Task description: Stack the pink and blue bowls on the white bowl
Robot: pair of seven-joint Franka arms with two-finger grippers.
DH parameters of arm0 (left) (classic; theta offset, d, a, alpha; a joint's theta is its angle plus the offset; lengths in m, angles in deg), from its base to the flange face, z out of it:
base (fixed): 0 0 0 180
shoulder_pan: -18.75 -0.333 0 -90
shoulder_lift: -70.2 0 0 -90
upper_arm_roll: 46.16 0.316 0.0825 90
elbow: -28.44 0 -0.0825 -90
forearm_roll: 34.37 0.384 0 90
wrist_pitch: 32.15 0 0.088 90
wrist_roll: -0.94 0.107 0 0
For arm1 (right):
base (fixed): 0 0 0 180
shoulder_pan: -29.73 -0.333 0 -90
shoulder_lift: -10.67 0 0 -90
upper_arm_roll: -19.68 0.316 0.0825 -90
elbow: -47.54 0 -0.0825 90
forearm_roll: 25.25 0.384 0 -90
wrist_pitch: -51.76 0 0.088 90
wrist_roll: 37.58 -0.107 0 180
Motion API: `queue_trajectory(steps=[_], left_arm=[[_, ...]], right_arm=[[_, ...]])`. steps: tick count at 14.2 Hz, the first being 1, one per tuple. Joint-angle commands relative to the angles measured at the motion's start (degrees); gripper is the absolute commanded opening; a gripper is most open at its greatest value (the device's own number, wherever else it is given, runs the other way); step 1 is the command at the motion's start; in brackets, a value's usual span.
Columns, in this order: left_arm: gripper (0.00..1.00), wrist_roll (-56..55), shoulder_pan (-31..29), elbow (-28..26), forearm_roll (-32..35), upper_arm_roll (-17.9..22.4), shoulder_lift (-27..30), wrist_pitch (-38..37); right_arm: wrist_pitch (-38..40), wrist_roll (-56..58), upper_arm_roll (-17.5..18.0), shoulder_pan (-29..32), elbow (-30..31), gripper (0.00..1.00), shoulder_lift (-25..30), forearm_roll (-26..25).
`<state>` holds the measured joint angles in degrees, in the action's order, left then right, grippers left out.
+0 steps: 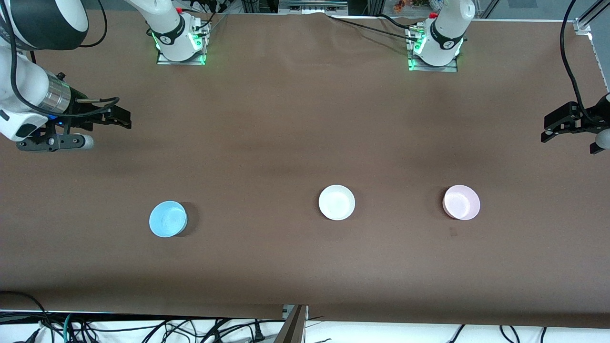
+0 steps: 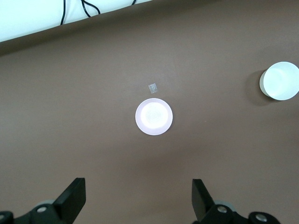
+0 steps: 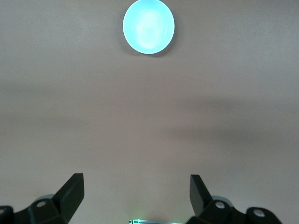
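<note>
- The white bowl (image 1: 337, 202) sits upright on the brown desk (image 1: 295, 124), roughly midway between the two arms' ends.
- The pink bowl (image 1: 461, 202) stands toward the left arm's end, well apart from the white one; the blue bowl (image 1: 167, 218) stands toward the right arm's end, a little nearer the front camera, also well apart.
- None of the three touches another, so no stacking is done yet.
- The left gripper (image 1: 569, 125) hangs over bare desk at its own end, jaws spread wide and holding nothing; its wrist view shows the pink bowl (image 2: 153, 116) ahead of its fingers (image 2: 72, 198), with a small pale scrap (image 2: 152, 87) lying just beside the bowl.
- The right gripper (image 1: 112, 118) hangs over bare desk at its end, likewise wide open and empty, with the blue bowl (image 3: 148, 26) well ahead in its wrist view.
- Handling, as I judge it: the bowls look light, rigid and glossy, so probably slippery and liable to chip if dropped.
- The whole bowl looks too wide to span, so the best hold is likely a pinch on the rim, one finger inside and one outside.
- A firm, level grip should keep a bowl from tilting or sliding out, and a low release should let it nest gently into the white bowl.
</note>
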<state>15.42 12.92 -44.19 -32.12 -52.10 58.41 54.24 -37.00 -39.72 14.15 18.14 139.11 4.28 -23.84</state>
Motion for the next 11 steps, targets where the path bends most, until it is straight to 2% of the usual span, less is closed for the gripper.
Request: queue_trajectory(steps=[1, 6, 9, 11], left_arm=[[1.00, -0.2, 0.0, 0.8, 1.0, 0.0, -0.3, -0.1], [1.00, 0.6, -0.3, 0.5, 1.0, 0.0, -0.3, 0.3], [1.00, 0.8, -1.5, -2.6, -0.4, 0.0, -0.9, 5.3], [1.00, 1.3, -4.3, -7.2, -2.7, 0.0, -1.7, 12.4]], right_arm=[[-0.2, 0.5, 0.0, 0.0, 2.0, 1.00, 2.0, -0.4], [-2.3, 0.9, -0.1, 0.2, 2.6, 1.00, 0.9, -0.4], [-11.5, 1.3, -0.5, 0.3, 6.2, 1.00, -2.5, -0.4], [-17.6, 2.7, -0.7, 0.6, 6.5, 1.00, -7.0, -0.4]])
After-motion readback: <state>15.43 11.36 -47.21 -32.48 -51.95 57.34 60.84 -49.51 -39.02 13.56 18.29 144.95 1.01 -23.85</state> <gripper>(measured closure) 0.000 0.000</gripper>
